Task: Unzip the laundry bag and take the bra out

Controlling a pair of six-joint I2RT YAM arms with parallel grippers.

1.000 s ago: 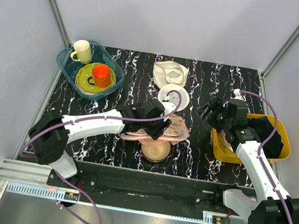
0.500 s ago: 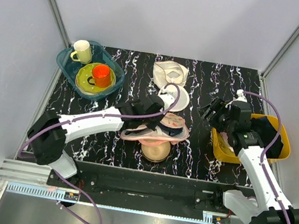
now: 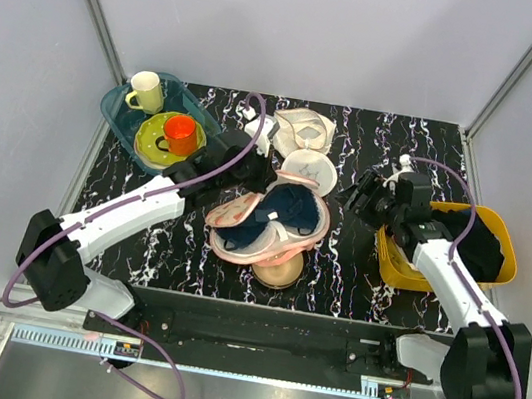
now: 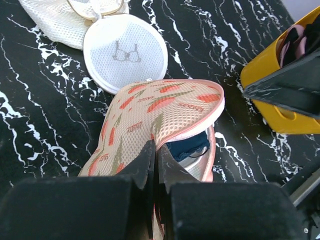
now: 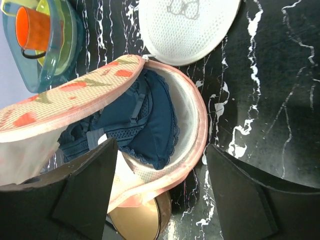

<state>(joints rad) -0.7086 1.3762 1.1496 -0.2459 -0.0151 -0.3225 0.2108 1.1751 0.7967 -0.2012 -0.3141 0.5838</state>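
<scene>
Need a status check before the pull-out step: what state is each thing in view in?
laundry bag, unzipped, top flap lifted open.
bra, dark blue, exposed but not yet out of the bag.
left gripper, shut on the bag's flap.
right gripper, open, holding nothing.
white mesh disc, lying flat.
yellow bin, holding clothes.
orange cup, upright in the teal tub.

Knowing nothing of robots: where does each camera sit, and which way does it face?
Top external: fixed above and behind the arms, looking down on the table; both arms show.
Left wrist: on the left arm, looking past the left gripper, shut on the laundry bag's flap.
Right wrist: on the right arm, looking down through the open right gripper at the bra.
Shared: both wrist views show the bag and white mesh disc.
</scene>
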